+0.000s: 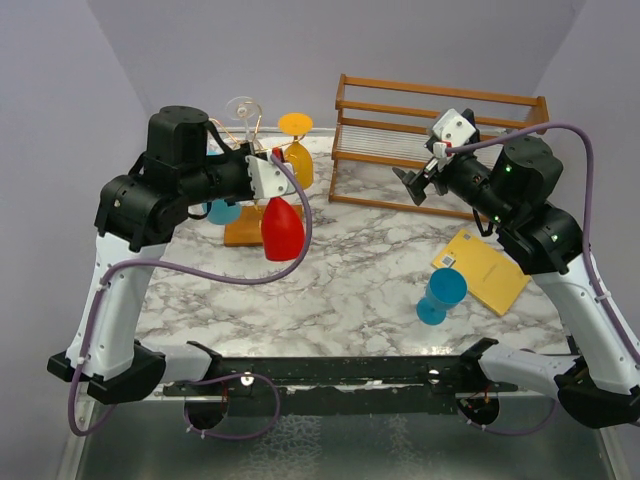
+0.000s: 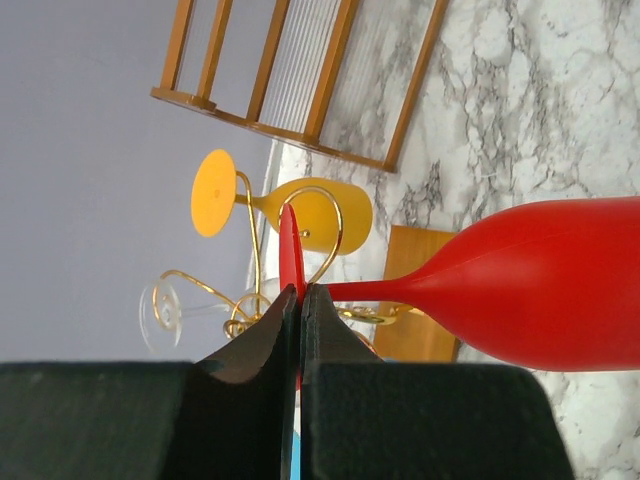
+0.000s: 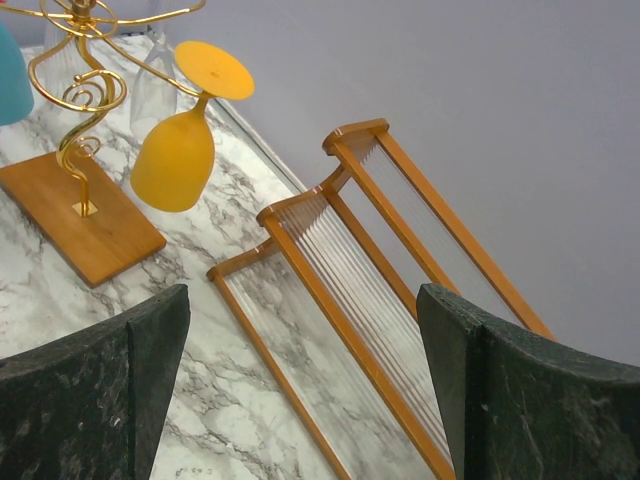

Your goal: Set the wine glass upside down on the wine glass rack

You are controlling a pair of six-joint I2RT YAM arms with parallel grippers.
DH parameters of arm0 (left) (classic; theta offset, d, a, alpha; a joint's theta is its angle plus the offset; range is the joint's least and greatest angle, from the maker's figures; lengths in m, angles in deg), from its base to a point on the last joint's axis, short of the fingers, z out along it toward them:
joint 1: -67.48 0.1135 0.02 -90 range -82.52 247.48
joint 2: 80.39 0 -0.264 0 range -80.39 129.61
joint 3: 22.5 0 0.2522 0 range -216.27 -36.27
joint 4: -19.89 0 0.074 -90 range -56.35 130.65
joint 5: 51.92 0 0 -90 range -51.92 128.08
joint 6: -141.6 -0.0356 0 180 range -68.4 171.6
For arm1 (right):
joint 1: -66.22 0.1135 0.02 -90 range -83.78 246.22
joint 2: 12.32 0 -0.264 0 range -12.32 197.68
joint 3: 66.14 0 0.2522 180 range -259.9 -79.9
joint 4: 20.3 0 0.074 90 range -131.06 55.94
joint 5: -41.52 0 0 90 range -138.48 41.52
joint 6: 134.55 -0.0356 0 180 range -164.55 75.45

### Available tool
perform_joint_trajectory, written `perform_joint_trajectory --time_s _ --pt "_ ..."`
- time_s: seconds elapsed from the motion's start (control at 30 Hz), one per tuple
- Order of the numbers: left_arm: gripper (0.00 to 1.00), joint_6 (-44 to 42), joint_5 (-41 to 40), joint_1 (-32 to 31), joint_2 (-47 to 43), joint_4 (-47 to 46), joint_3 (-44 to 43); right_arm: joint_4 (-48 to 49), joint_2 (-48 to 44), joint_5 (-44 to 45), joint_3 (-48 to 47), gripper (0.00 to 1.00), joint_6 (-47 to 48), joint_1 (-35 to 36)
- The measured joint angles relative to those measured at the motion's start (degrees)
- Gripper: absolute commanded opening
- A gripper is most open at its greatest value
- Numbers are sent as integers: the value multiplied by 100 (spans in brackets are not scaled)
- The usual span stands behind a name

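From above, the left gripper [image 1: 275, 157] is pinched shut on the flat foot of the red wine glass [image 1: 282, 230]. The glass hangs upside down, bowl low, just in front of the wine glass rack [image 1: 243, 232]. The right gripper [image 1: 413, 185] hovers by the wooden shelf [image 1: 385, 150], well apart from the rack.

In the left wrist view, the fingers squeeze the thin red foot. A yellow glass [image 2: 350, 215] hangs close behind. I think the stem should slide gently into a free gold curl without bumping the yellow glass. The foot should sit on the wire before the gripper lets go.

In the right wrist view, the fingers are spread wide and hold nothing.
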Motion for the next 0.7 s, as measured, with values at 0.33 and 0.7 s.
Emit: perform_joint_trajectory --time_s 0.33,0.7 --pt "0 -503 -492 0 -76 15 452 2 -2 -28 24 95 0 -39" --pt "0 -577 -870 0 -57 -326 710 2 -2 -87 63 95 7 -74"
